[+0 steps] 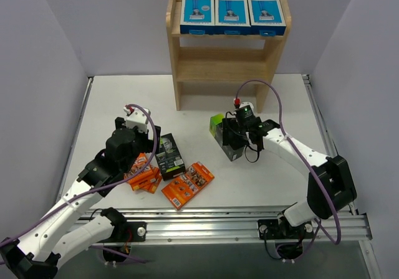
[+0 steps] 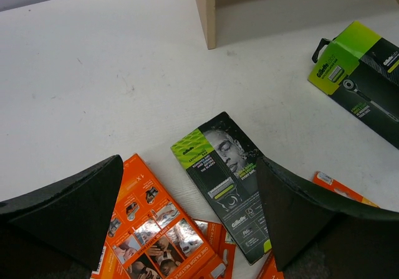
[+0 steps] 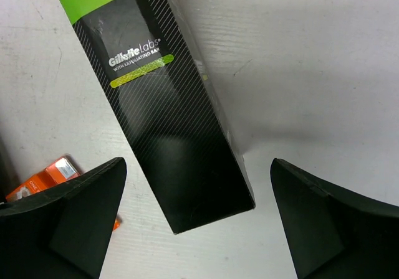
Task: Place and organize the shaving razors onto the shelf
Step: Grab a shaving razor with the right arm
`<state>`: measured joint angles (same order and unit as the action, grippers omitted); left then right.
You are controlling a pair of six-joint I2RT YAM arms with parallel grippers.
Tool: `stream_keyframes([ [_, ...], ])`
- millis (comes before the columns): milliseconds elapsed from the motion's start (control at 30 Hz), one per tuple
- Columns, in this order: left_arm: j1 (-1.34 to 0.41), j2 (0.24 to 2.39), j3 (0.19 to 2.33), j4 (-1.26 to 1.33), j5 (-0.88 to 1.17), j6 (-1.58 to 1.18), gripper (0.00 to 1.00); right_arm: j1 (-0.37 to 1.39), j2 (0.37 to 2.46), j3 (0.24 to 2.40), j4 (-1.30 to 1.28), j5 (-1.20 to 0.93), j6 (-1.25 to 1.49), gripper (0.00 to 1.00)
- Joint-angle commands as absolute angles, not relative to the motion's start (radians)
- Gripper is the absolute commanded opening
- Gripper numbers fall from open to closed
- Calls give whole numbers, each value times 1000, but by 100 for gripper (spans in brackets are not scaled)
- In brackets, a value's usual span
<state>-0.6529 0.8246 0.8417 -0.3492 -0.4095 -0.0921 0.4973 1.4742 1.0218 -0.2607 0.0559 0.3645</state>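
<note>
The wooden shelf (image 1: 225, 55) stands at the back with three blue-and-white razor boxes (image 1: 232, 12) in a row on its top tier. One black-and-lime box (image 1: 169, 156) lies flat on the table and shows between my left gripper's fingers in the left wrist view (image 2: 230, 185). My left gripper (image 1: 149, 149) (image 2: 189, 167) is open above it and above orange packs (image 1: 143, 176) (image 2: 149, 223). A second black-and-lime box (image 1: 225, 136) (image 3: 168, 123) lies under my right gripper (image 1: 232, 143) (image 3: 198, 164), which is open, its fingers on either side of the box's end.
Another orange pack (image 1: 187, 184) lies near the table's front. The shelf's middle and bottom tiers hold nothing. The shelf's left leg (image 2: 206, 11) shows at the top of the left wrist view. An orange pack corner (image 3: 50, 173) shows beside the right gripper.
</note>
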Motion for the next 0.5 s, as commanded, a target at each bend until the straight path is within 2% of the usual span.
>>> stream_keyframes([
  [0,-653,827,847,-342,-428,-80,97,499,1473,999,-222,32,325,95],
  [333,-653,842,850,-342,-430,-77,97,508,1518,979,-176,9,304,95],
  [467,-653,844,848,-342,-434,-74,97,508,1555,965,-155,9,298,88],
])
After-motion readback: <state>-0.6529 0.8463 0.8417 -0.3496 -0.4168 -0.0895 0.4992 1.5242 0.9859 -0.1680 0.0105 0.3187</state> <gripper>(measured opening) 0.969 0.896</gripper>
